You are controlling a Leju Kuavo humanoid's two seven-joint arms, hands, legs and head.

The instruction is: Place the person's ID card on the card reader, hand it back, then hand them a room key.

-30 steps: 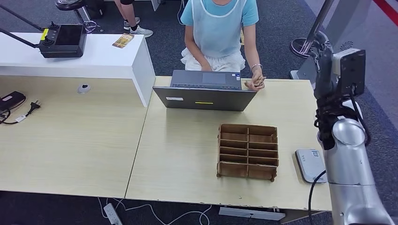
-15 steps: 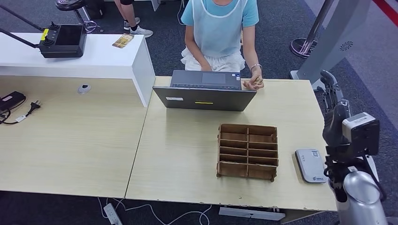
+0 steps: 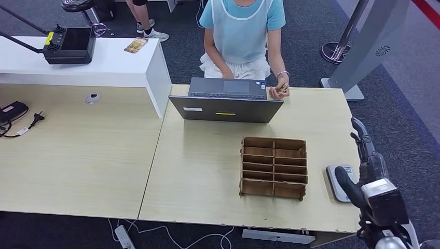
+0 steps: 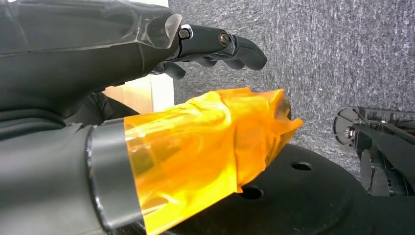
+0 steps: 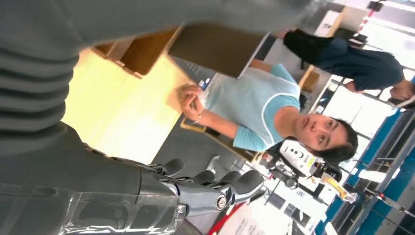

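A person in a light blue top sits behind the laptop (image 3: 227,101) and holds a small brownish card (image 3: 283,91) at its right corner. The same person's hand (image 5: 191,100) hovers over the table edge in the right wrist view. The grey card reader (image 3: 340,179) lies near the table's right front edge. My right hand (image 3: 369,168) is held well above the table just right of the reader, fingers spread, holding nothing; its thumb covers part of the reader. My left hand (image 4: 122,54) hangs over dark carpet, fingers out straight, its thumb wrapped in orange film, nothing in it.
A brown wooden divider box (image 3: 274,167) with several compartments stands left of the reader; I cannot make out what is in it. A white counter (image 3: 104,65) with a black device stands at the back left. A plug and cable (image 3: 26,122) lie at the far left.
My right arm has come down from high at the table's far right edge to nearer the card reader, still well above the table. The person's hand with the card has stayed at the laptop's corner.
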